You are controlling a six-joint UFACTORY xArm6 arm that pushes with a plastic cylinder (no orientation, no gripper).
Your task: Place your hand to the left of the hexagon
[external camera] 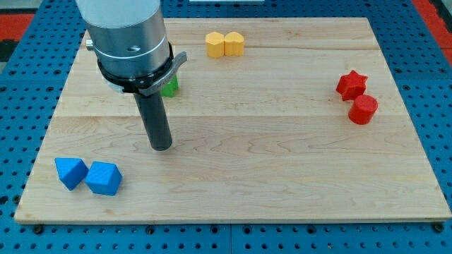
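Observation:
My tip (162,147) rests on the wooden board (282,176), left of centre. A green block (170,87) is mostly hidden behind the arm, just above the tip. Two yellow blocks touch at the view's top: one on the left (215,44), which looks hexagon-like, and one on the right (234,43) that looks heart-like. At the view's right sit a red star (351,84) and, just below it, a round red cylinder (364,109). The tip is far left of the red pair and below-left of the yellow pair, touching no block.
Two blue blocks, one on the left (70,171) and one on the right (104,178), sit together near the board's bottom-left corner, below-left of the tip. The arm's large grey body (131,35) covers the board's top-left area. Blue pegboard surrounds the board.

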